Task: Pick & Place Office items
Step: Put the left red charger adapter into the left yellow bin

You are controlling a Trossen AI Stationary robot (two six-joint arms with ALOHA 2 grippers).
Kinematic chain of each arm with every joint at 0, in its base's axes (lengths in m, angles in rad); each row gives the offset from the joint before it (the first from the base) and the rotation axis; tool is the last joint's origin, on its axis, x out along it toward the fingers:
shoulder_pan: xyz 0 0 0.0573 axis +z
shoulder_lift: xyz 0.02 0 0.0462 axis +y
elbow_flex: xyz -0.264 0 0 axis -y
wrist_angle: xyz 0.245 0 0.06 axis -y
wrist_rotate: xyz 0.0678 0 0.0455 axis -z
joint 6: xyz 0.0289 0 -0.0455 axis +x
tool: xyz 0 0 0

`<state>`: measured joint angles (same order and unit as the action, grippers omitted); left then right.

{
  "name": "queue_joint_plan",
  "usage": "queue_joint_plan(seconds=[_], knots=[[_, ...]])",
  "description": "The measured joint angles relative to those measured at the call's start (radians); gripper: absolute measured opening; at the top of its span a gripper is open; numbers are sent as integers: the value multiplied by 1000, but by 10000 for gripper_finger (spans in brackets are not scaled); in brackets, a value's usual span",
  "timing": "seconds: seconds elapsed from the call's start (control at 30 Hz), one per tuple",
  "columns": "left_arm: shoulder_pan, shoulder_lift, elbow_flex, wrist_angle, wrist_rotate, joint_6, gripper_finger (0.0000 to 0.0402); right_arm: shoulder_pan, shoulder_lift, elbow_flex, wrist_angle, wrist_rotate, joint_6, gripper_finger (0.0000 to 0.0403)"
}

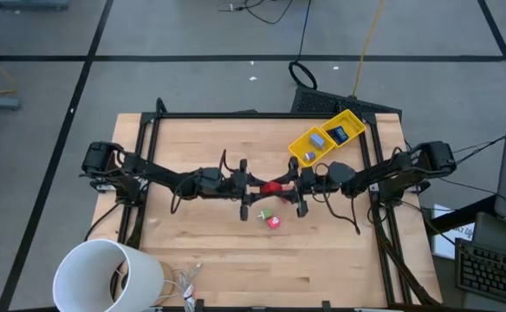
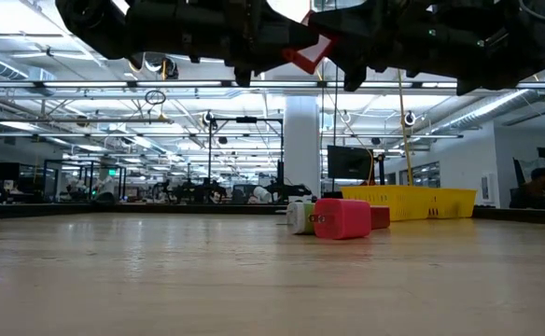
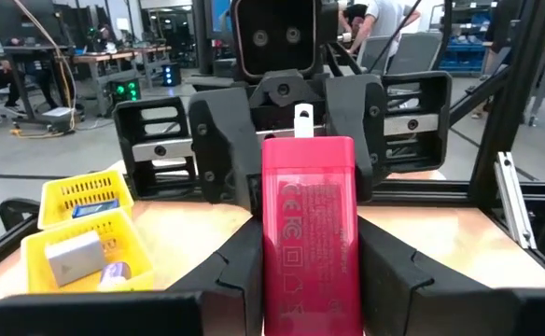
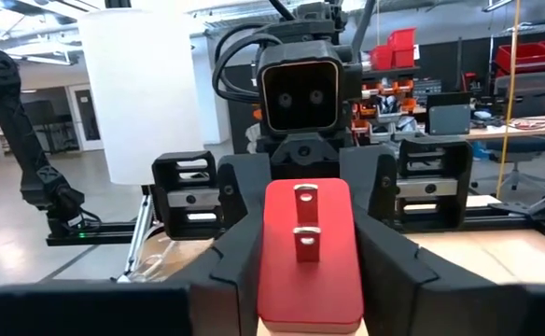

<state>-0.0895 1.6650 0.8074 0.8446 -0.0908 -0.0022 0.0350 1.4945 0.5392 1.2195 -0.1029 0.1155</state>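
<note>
Double grip on one red block [image 1: 275, 186], lifted clear of the bench [image 1: 192, 251] a short way from the yellow bin [image 1: 322, 126], on the bin's side toward mid-bench. Clenched from one end by the left jaws, fingers [image 3: 226, 271] pressed to its long sides. Clasped from the pronged end by the right jaws, fingers [image 4: 235, 252] snug against both flanks. By the look of it, a mid-air handover, most likely chosen because of the bin's place on the right arm's side, awkward for the left to reach. Left arm [image 1: 158, 173] and right arm [image 1: 383, 173] stretched out low and nearly level, wrists head-on to one another, in one line across the bench. Already inside the bin: a grey piece [image 1: 316, 139] and a blue piece [image 1: 340, 134]. Lying on the bench, farther from the bin than the held block: a pink-red bit [image 1: 273, 223] and, just beside it, a whitish-green bit [image 1: 264, 214]. Next, presumably, a release by the left jaws before any carry toward the bin. Some risk of tugging or twisting the block with both grips kept on during a move.
</note>
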Motion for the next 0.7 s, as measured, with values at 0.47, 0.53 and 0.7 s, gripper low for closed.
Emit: queue_joint_plan(seconds=[0.47, 0.53, 0.7], knots=[[-6, -20, 0, -59, -94, -14, 230, -1, 1, 0, -53, -2, 4, 117], [-6, -46, 0, -90, -98, -2, 248, -2, -4, 1, -60, -3, 5, 117], [-6, -142, 0, -196, -105, -7, 280, -8, -60, -1, -154, -10, 4, 117]])
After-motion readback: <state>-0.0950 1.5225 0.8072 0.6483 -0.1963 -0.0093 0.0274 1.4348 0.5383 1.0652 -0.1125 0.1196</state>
